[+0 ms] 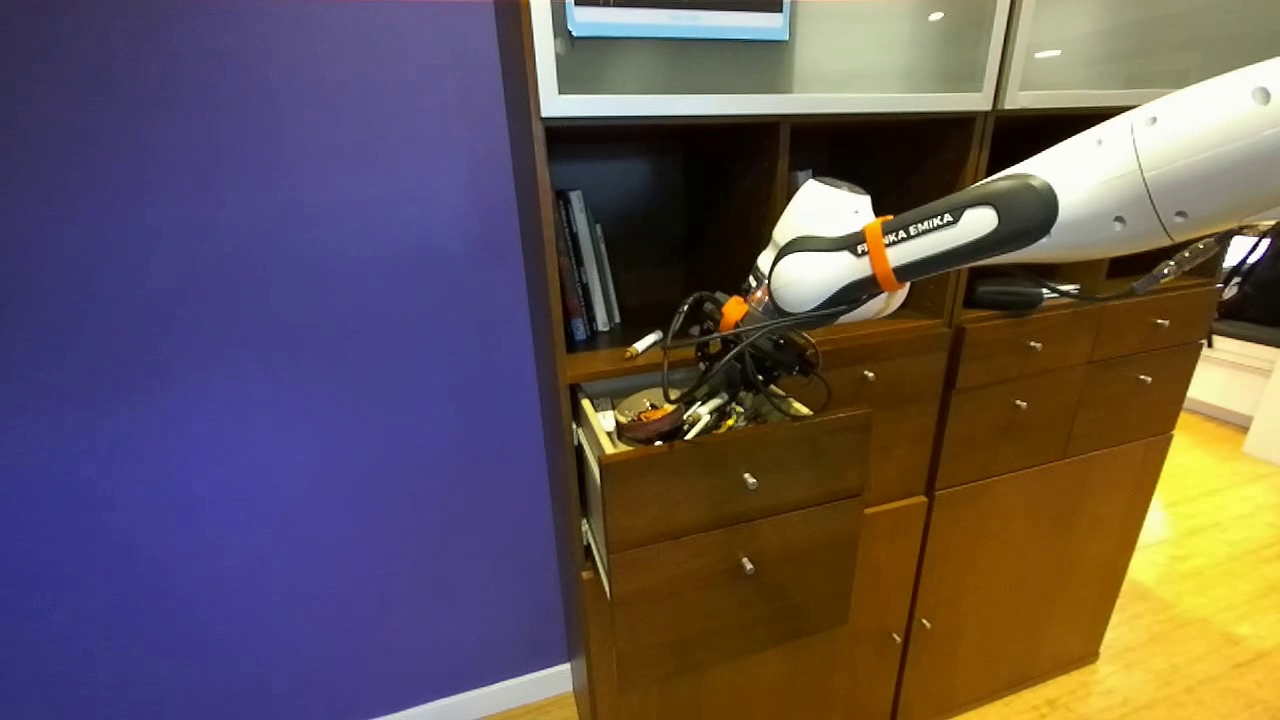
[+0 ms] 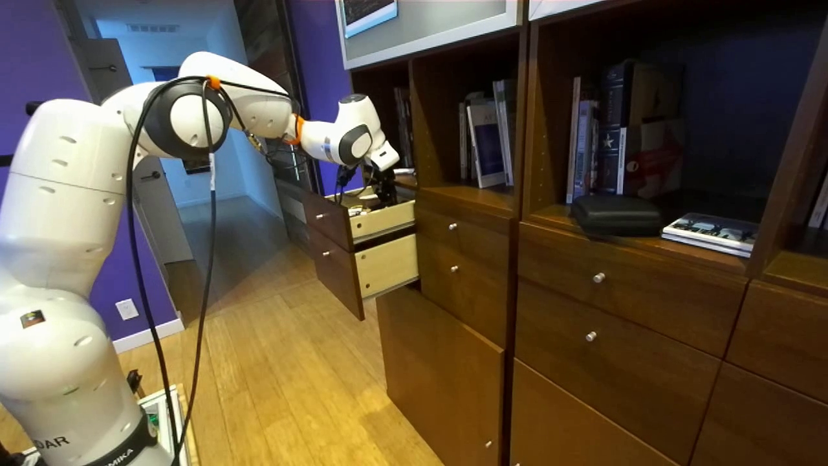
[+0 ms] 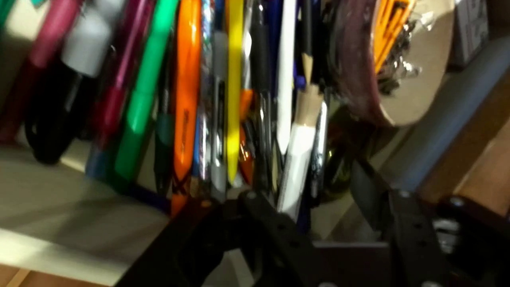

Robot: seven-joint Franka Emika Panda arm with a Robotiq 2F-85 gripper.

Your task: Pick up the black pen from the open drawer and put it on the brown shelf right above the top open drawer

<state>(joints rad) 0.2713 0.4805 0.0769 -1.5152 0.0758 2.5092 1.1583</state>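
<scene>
The open drawer (image 1: pixel 685 495) is pulled out and full of pens; it also shows in an exterior view (image 2: pixel 381 221). In the wrist view a slim black pen (image 3: pixel 261 52) lies among several coloured pens, and a black-capped grey marker (image 3: pixel 51 119) lies at the left. I cannot tell which is the task's pen. My gripper (image 3: pixel 305 191) is open, low over the pens' near ends. A white marker (image 3: pixel 297 171) lies ahead of the gap, its lower end partly hidden by the left finger. The brown shelf (image 1: pixel 600 362) is right above the drawer.
A round container (image 1: pixel 650 418) of clips stands in the drawer beside the pens. A white stick with a brown tip (image 1: pixel 643 345) shows at the shelf's front edge. Upright books (image 1: pixel 588 265) stand at the shelf's left. A lower drawer (image 2: pixel 388 265) is also pulled out.
</scene>
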